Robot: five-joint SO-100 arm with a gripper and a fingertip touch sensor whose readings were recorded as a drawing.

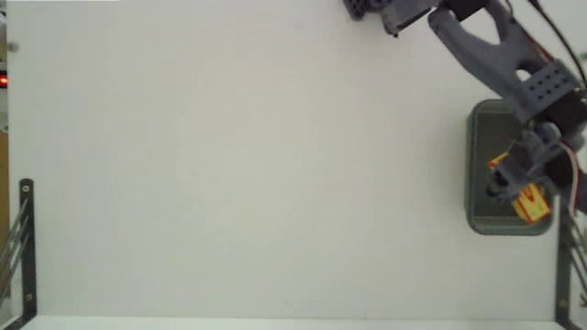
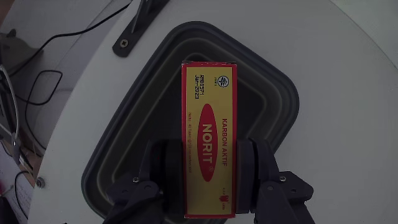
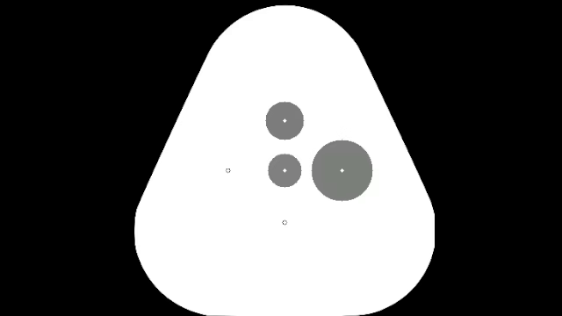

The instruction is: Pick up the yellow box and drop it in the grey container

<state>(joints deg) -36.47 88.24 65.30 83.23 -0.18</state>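
Jaws clamped on lower half of yellow box (image 2: 209,140), held above grey container (image 2: 273,99), wrist view.

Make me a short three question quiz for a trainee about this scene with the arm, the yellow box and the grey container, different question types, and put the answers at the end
1. True or false: the gripper is shut on the yellow box.
2. Multiple choice: in the wrist view, what lies directly behind the yellow box? A) bare white table B) the inside of the grey container C) a metal rack
3. Fill in the missing word: in the fixed view, the grey container sits near the ______ edge of the picture.

Key:
1. True; the fingers press on both long sides of the box.
2. B
3. right
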